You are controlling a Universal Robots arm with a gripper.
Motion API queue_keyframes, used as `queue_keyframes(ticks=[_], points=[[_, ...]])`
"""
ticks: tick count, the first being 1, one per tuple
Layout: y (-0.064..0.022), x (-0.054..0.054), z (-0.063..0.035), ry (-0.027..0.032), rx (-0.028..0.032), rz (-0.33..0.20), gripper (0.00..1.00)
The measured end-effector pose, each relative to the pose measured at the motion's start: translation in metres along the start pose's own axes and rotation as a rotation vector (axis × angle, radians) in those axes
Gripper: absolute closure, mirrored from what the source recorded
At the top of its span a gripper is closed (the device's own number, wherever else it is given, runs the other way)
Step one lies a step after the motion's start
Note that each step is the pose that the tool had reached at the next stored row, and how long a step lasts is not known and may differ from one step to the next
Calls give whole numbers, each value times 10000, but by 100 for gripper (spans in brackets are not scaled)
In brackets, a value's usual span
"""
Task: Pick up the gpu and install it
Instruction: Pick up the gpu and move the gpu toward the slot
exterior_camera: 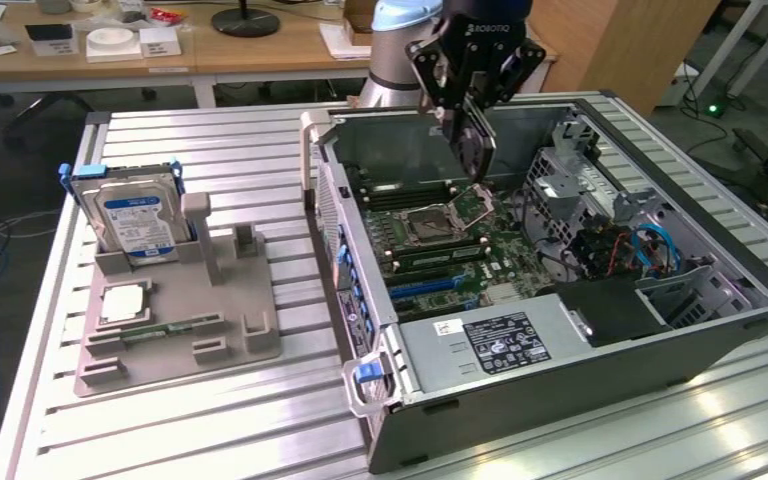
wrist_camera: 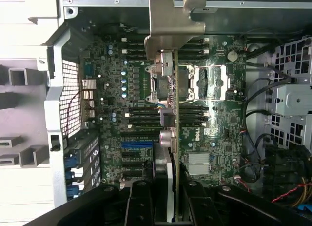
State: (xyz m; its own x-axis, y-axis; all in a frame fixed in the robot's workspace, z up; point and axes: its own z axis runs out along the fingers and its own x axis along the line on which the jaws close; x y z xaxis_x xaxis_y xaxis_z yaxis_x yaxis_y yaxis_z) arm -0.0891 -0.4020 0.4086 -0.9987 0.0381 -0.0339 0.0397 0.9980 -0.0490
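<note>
In the upper middle of the exterior view, above the open computer case [exterior_camera: 744, 295], we hold the gpu [exterior_camera: 475, 155] aloft.
Pick-up looks done. Our end effector [exterior_camera: 470, 105] is clamped on the gpu, which hangs edge-on over the motherboard [exterior_camera: 498, 250] without touching it, so we judge that seating it in a slot is left. The card looks thin and flat, a dark green board with a bent silver-grey bracket [wrist_camera: 175, 21] at the end away from the grip.
</note>
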Motion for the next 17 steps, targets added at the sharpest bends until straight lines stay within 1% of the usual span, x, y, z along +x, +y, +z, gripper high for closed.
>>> queue_keyframes(ticks=[10, 17], points=[[4, -99, 3, 0, -1, 1, 72], [6, -141, 5, 0, 0, 1, 72]])
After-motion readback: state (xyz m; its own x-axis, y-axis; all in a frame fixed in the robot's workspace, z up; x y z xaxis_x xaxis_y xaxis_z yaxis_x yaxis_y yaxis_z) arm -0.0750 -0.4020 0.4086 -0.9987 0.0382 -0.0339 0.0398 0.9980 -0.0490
